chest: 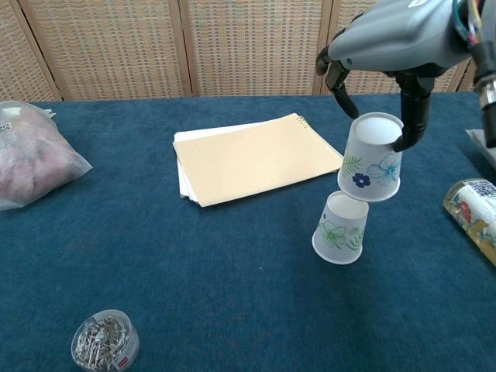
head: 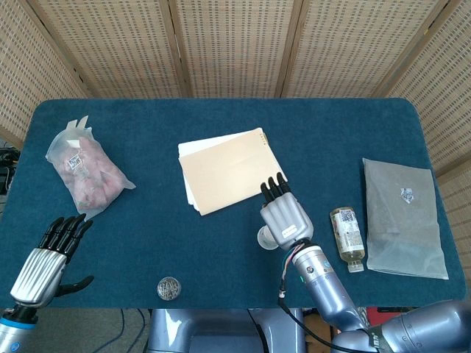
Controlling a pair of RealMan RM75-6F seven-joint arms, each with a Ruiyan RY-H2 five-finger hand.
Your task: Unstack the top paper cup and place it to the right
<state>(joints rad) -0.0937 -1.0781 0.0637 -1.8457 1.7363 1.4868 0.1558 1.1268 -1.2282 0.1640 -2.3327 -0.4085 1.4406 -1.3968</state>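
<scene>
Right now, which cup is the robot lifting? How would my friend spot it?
On the blue table, look right of the tan notepad. Two flowered paper cups sit there; it's the upper cup pinched by the right hand, tilted above the lower cup, with a dark blue flower.

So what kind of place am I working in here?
Probably a lab or test setup, not a home: a table covered in blue cloth, woven screens closing it off behind, and unrelated items laid out, such as a notepad, a paperclip tub and a small bottle.
</scene>
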